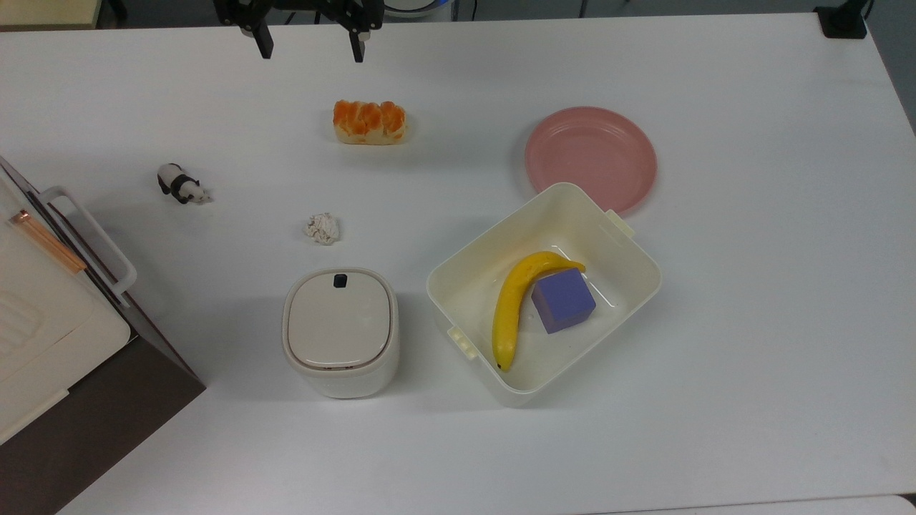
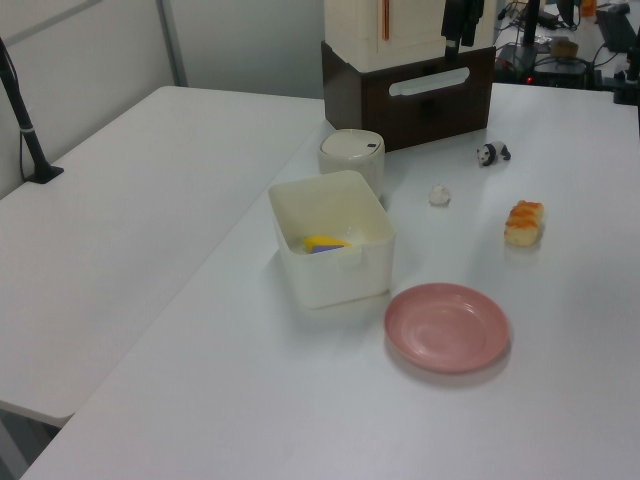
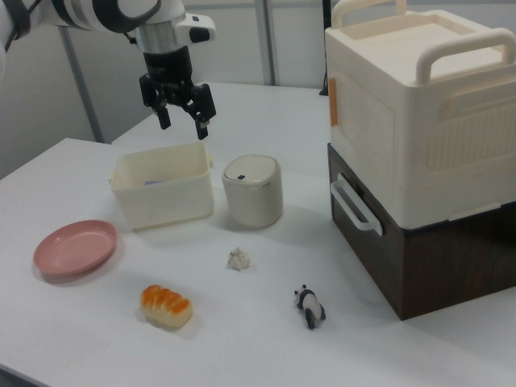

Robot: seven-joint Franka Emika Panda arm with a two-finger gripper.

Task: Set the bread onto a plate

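The bread, a small loaf with a glazed orange top and pale sides, lies on the white table, to the top view's left of the pink plate. The plate is bare. My gripper hangs open and empty at the top view's upper edge, beyond the bread and slightly to its left. In the right view the gripper is well above the table, far from the bread and the plate. The left view shows the bread beyond the plate.
A cream bin holding a banana and a purple cube overlaps the plate's near rim. A lidded white canister, a paper ball and a toy panda stand nearby. A tall cream-and-brown box occupies one side.
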